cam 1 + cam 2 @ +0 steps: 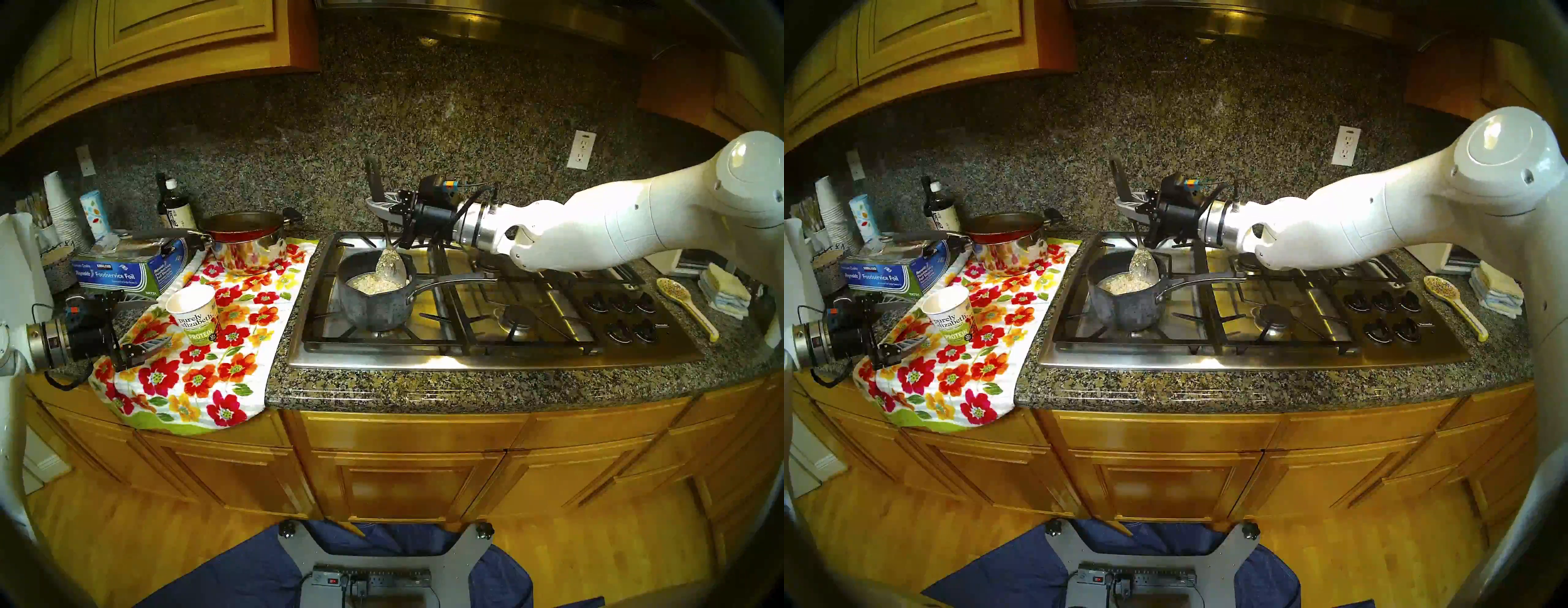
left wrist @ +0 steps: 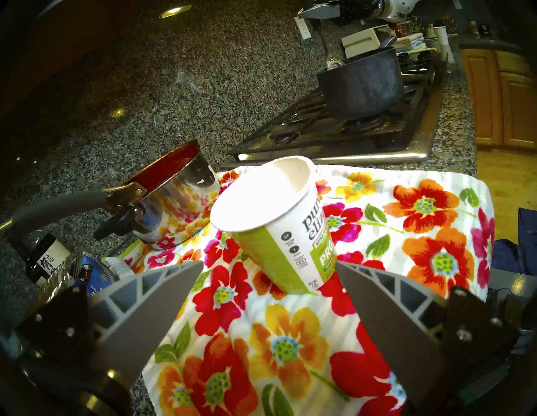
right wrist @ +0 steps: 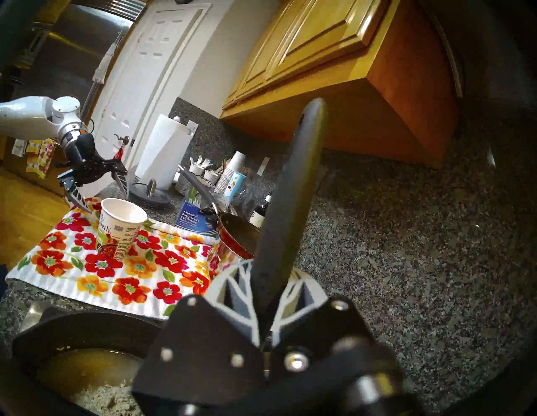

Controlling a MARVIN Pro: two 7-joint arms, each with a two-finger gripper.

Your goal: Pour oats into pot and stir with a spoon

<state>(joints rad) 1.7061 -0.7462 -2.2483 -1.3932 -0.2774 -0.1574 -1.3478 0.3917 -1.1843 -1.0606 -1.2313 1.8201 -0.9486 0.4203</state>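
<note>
Over the stove, the right gripper clamps the spoon, its bowl above the oats in the pot; the left gripper gapes empty beside the cup.

My right gripper is clamped on the spoon above the pot; my left gripper is spread wide, well left of the pot.

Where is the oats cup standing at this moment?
In the head view the cup stands upright on the floral towel at left, beside the stove, just ahead of the open left gripper.
</note>
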